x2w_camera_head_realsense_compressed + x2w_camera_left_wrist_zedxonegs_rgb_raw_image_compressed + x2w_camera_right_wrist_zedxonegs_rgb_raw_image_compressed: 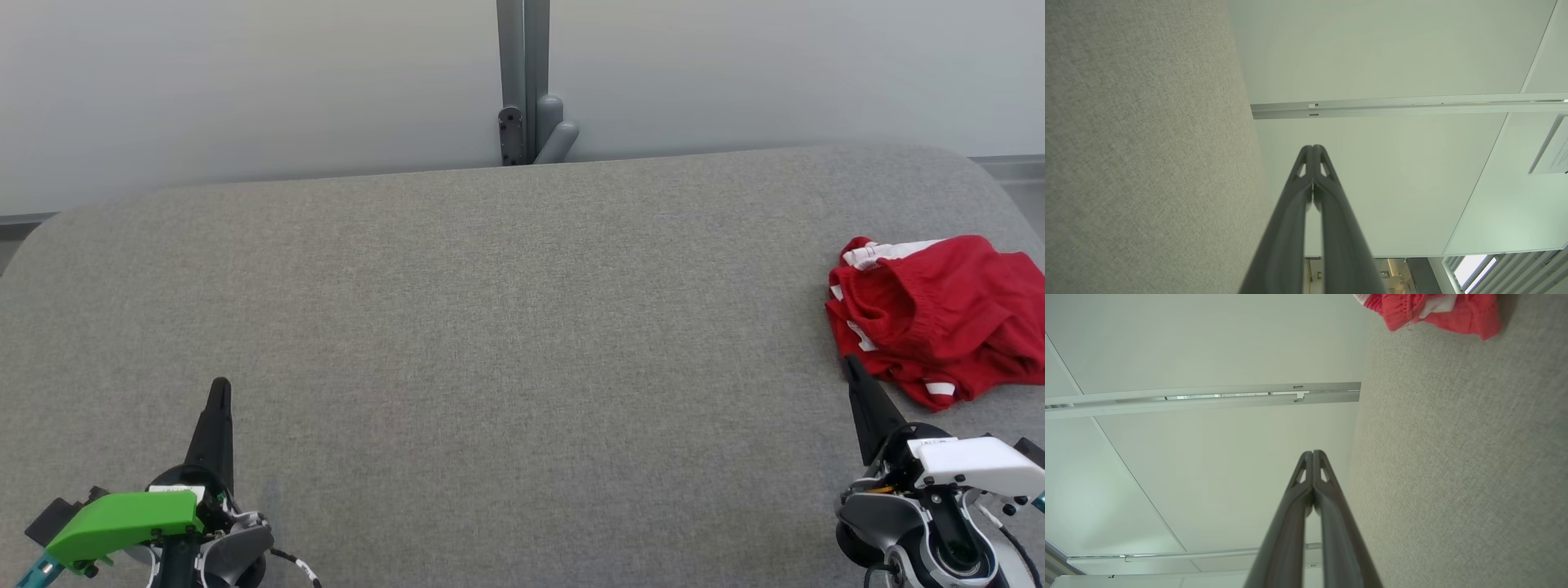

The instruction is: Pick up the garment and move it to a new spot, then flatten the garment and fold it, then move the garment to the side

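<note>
Garment: the red garment (939,318) with white trim lies bunched on the right side of the bench (490,327). In the head view its right part is cut off by the picture's edge.
Left tool: my left tool (220,390) sits near left with its fingers pressed together, holding nothing, well apart from the cloth.
Right tool: my right tool (849,366) sits near right, likewise closed and empty. Its tip only looks beside the garment's near-left hem in the head view; it is held well above the bench, clear of the cloth.
Stage: I judge this fits either a heap waiting to be lifted or a loose fold already set to the side. The layers look rumpled, not squared.
Risk, shoving: a closed tip lowered close to the cloth could snag the hem and drag the bundle, because soft layers slide on the grey fabric.
Risk, edge: I cannot see how much bench lies beyond the cloth on the right, so any push that way might tip it over the rim.
Risk, partial grip: pinching one layer would likely unravel the bundle.
Head view adds: both tools and the garment's place in one picture.
Right wrist view adds: the cloth's frilled edge, seen low along the bench, and the fingers meeting along their length.
Left wrist view adds: bare bench and pale wall (1392,53) beyond closed fingers.
</note>
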`<state>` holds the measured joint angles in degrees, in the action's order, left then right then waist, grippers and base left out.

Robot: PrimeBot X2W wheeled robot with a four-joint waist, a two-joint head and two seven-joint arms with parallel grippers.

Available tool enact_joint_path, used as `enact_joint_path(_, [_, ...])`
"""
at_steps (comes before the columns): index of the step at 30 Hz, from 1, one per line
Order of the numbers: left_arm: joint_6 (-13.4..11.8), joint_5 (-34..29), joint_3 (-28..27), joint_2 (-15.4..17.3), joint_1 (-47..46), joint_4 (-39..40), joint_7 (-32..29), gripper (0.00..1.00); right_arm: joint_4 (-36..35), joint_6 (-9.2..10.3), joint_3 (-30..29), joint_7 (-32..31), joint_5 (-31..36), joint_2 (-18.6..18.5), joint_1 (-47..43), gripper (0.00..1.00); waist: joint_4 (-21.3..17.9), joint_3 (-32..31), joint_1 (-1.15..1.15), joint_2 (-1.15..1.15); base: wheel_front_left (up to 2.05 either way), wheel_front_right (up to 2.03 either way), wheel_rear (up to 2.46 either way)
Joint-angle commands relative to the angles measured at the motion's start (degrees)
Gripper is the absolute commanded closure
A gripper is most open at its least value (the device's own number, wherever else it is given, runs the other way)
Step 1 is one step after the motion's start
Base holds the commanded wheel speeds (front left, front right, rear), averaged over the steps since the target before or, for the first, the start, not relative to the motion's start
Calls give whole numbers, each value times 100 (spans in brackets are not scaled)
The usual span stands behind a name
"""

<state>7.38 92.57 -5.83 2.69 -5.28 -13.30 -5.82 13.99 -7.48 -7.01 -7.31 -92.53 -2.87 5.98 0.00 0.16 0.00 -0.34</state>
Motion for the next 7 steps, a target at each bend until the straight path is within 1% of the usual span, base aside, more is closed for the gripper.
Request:
enact_joint_path(1, [29,1,-29,36,-47,15,-4,100,-25,-2,-21,-18,30,-11,22,100,0,0,0,34,0,0,0])
enact_joint_path(7, [29,1,-29,36,-47,15,-4,100,-25,-2,-22,-19,31,-10,22,100,0,0,0,34,0,0,0])
